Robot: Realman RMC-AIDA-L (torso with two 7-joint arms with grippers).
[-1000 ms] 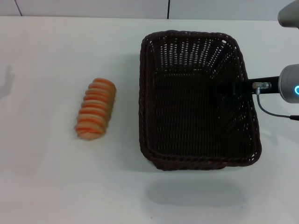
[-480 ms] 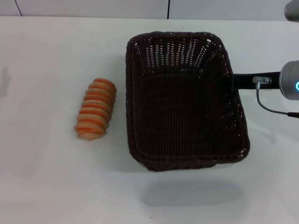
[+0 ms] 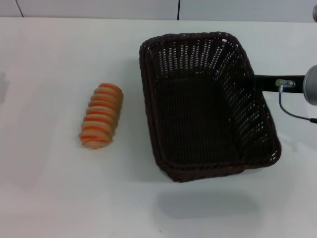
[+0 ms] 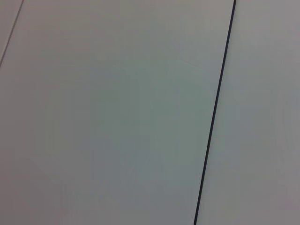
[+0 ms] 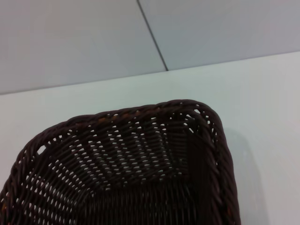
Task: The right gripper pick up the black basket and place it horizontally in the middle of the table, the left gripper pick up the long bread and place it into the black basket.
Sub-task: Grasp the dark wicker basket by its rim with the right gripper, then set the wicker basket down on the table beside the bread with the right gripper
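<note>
One black basket (image 3: 208,106), resting on the table. One long bread (image 3: 101,115) flat on the table, well apart from the basket on the side away from the jaws. Right gripper (image 3: 257,82) at the basket's right rim, jaws clenched on that wall. Left gripper out of sight. Plain white tabletop; pale panelled wall (image 5: 93,42) with thin dark seams behind.
</note>
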